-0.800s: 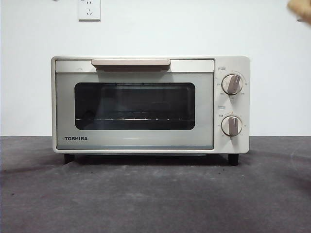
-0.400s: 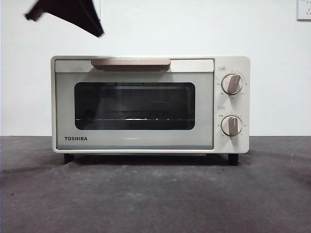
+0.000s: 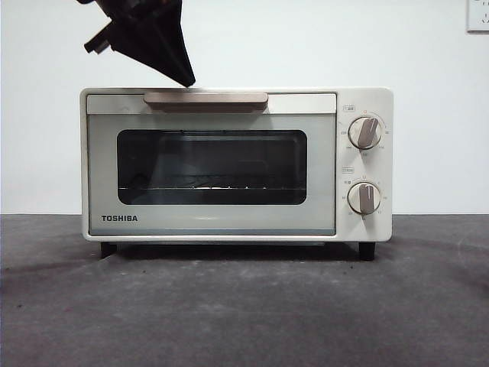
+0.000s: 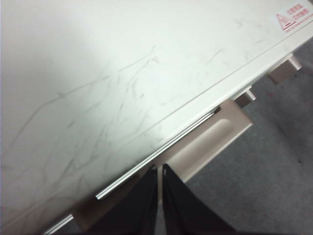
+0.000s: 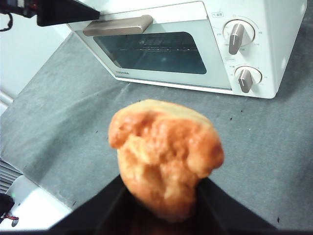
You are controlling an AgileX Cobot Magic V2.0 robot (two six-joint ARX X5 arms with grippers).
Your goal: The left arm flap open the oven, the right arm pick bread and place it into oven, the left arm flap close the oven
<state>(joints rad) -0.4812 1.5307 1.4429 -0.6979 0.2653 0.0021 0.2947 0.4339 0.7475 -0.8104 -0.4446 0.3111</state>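
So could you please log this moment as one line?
oven: door shut | left gripper: jaws together, tip at handle | right gripper: holding bread, off the table

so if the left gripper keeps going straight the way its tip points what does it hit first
Most likely the oven's beige handle: the left gripper points down just above its left part, over the oven top's front edge. Depth is unclear, so it might touch that edge first.

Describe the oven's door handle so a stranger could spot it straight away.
Find the cream-white oven on the dark table. Along the top edge of its glass-windowed door runs the handle, a horizontal beige bar. Unlike the two round knobs at the right, it is long and flat, with the left gripper just above it.
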